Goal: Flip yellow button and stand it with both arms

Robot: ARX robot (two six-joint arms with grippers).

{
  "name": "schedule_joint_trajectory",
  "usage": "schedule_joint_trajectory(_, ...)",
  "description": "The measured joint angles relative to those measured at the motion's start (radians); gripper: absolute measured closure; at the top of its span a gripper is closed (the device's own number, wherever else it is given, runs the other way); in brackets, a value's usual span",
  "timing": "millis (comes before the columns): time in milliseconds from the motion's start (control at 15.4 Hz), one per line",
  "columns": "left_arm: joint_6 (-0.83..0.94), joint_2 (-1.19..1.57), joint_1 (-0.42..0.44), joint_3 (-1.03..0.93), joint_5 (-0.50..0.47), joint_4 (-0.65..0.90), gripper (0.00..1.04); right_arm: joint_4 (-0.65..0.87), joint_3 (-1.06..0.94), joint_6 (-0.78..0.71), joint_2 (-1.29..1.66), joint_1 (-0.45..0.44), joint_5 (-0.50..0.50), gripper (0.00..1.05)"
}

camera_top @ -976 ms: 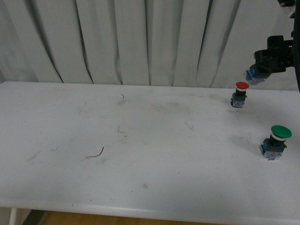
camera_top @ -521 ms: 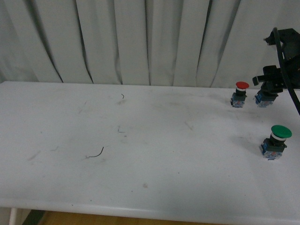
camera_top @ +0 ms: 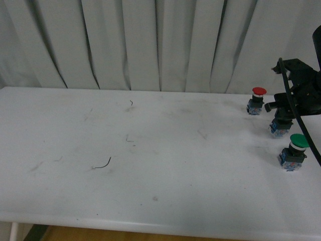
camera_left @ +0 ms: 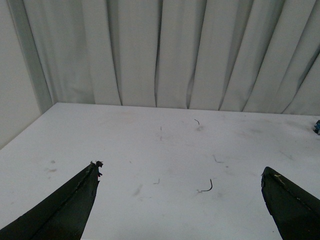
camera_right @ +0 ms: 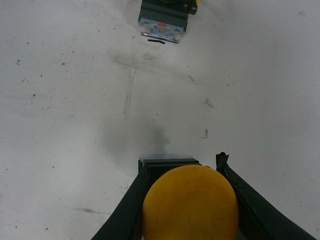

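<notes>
My right gripper (camera_top: 282, 116) is shut on the yellow button (camera_top: 277, 129) at the table's far right, between the red and green buttons. From the front only the button's blue contact block shows, hanging just over the tabletop; whether it touches I cannot tell. In the right wrist view the yellow button (camera_right: 190, 207) fills the gap of the right gripper (camera_right: 182, 165), cap toward the camera, block pointing down at the table. The left gripper (camera_left: 180, 169) is open with nothing between its fingers, and it is out of the front view.
A red-capped button (camera_top: 257, 100) stands at the back right and a green-capped button (camera_top: 295, 149) stands nearer. Another button's contact block (camera_right: 162, 22) lies ahead in the right wrist view. A small curved wire (camera_top: 103, 164) rests on the white table (camera_top: 160, 191). Curtains hang behind.
The right gripper has come down and toward me with the yellow button, from high behind the red button to just over the table between red and green.
</notes>
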Motion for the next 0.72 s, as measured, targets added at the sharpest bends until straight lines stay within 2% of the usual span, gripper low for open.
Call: schedule_joint_trajectory(716,0.000,0.000,0.000,0.000,0.000,0.000,0.07,-0.014,0.065,0.065,0.064,0.022,0.075,0.69)
